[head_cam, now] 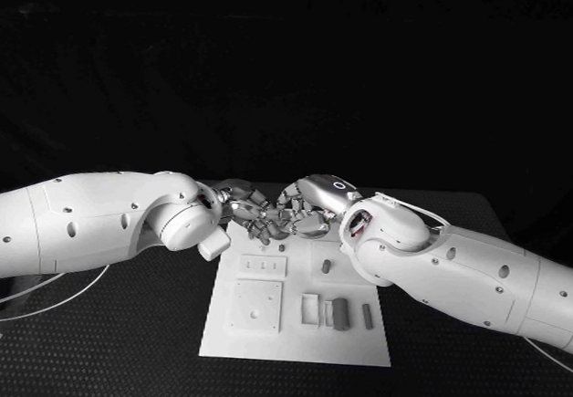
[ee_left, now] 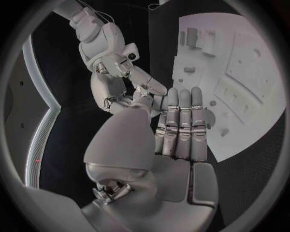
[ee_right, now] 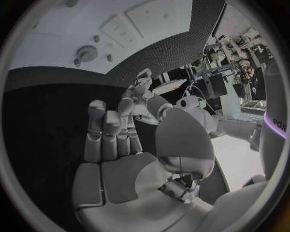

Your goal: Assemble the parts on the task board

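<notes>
Fingertips of my left hand [head_cam: 240, 206] and right hand [head_cam: 306, 209] meet at the task board's [head_cam: 296, 346] twelve o'clock edge; whether either grips a part I cannot tell. Collision could jam them.

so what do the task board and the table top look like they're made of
Task board: looks like matte white plastic, a flat even plate with sharp-edged recesses, though painted metal is possible. Table: black with a fine dotted weave, probably a rubber or textile mat.
</notes>
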